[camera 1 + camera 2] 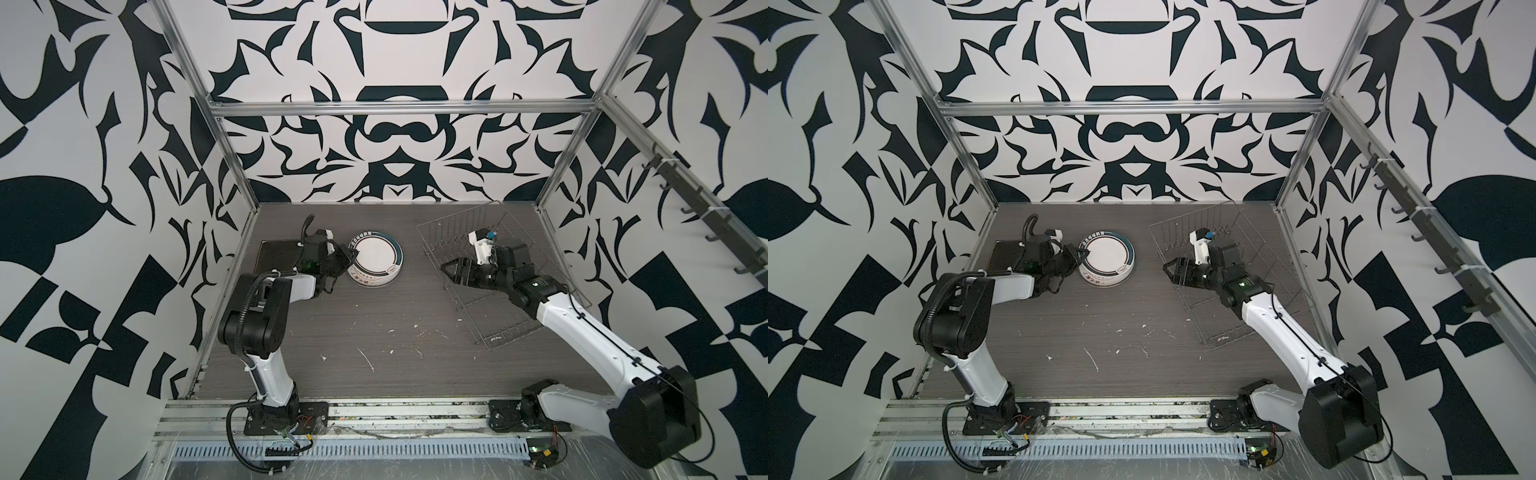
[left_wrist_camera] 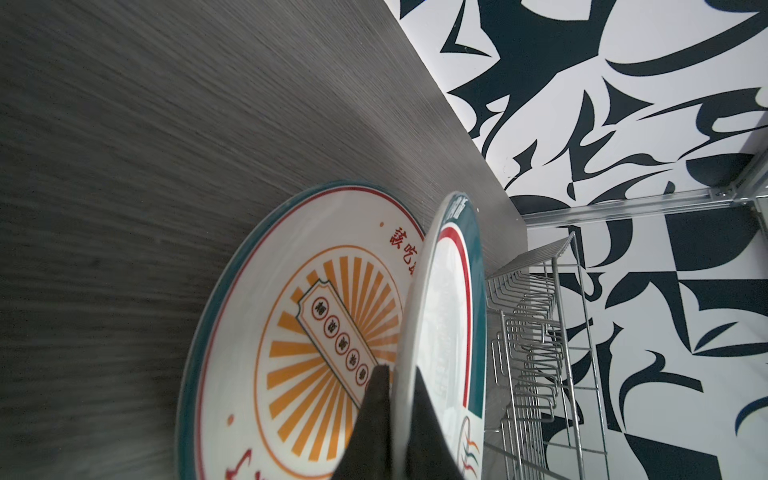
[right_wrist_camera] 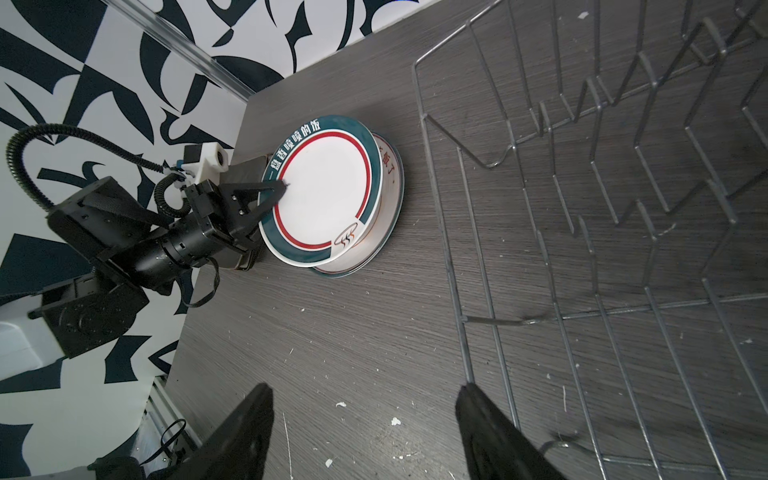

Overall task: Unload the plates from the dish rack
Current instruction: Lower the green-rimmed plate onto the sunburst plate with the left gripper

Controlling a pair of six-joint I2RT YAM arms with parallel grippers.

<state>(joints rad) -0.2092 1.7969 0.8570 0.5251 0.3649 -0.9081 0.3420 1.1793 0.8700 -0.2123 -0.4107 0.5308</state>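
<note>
Over the lower plate (image 2: 257, 332), left tool (image 3: 282, 192) pinches the teal-rimmed plate (image 3: 328, 187) by its edge

Teal-banded round plate (image 1: 376, 259) tilted atop second round plate (image 1: 365, 284); black square plate (image 1: 276, 255) just left; dish rack (image 1: 498, 326) well right.

I read the table (image 1: 374, 332) as matt grey wood-grain laminate, flecked white. The dish rack (image 2: 528, 332) is bright metal wire. Upper plate (image 3: 328, 187) and lower plate (image 2: 249, 332) are glossy glazed ceramic. The fingers (image 2: 374, 424) look like matt black plastic.

Two round plates (image 3: 328, 187), one black square plate (image 1: 276, 255) — one wire rack (image 1: 453, 230)
</note>
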